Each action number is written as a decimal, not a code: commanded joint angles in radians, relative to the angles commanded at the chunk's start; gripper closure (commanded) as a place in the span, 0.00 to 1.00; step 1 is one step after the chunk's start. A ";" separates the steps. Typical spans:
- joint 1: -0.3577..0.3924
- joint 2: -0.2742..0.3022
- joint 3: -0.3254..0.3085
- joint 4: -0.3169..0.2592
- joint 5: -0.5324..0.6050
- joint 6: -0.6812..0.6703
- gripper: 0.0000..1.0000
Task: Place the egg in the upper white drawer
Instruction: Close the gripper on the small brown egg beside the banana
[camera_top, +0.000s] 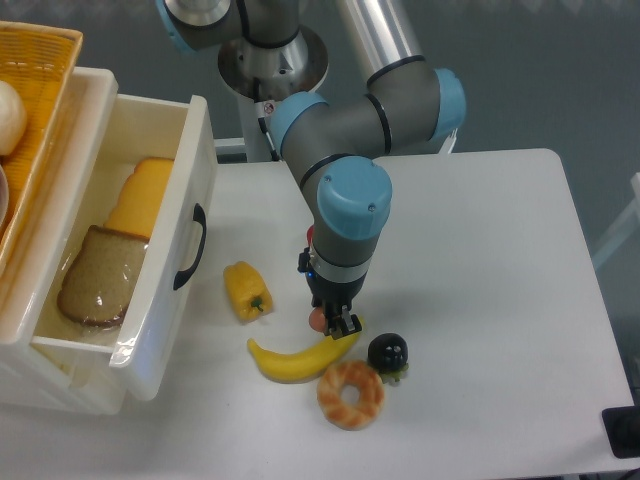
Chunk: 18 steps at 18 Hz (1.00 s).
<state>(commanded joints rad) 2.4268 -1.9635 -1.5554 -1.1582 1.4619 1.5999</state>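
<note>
1. Early stage: gripper (341, 326) is at the egg (317, 319), at 3 o'clock from the yellow pepper (246, 289); grasp state unclear, can't tell.
2. Left: carry toward 9 o'clock, drop into the upper white drawer (166, 240), which stands open.
3. Counts: one egg, one banana (290, 359), one donut (350, 394).

White table (480, 250) carries yellow pepper (246, 289), banana (290, 362), doughnut (351, 394); the egg (316, 319) is at the gripper, grasped or not, can't tell.

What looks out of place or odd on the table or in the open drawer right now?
Nothing is spilled or broken. The upper white drawer stands pulled open, with bread slices lying inside. The gripper is at the egg, above the banana's end; whether it has hold of it, and whether the egg is off the table, can't be told.
</note>
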 joint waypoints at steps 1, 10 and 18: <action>0.000 0.000 -0.002 0.000 0.000 -0.002 0.82; 0.009 0.020 0.043 -0.003 -0.015 -0.037 0.82; 0.026 0.089 0.078 -0.040 -0.075 -0.144 0.84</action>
<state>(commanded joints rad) 2.4528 -1.8746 -1.4772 -1.1979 1.3867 1.4558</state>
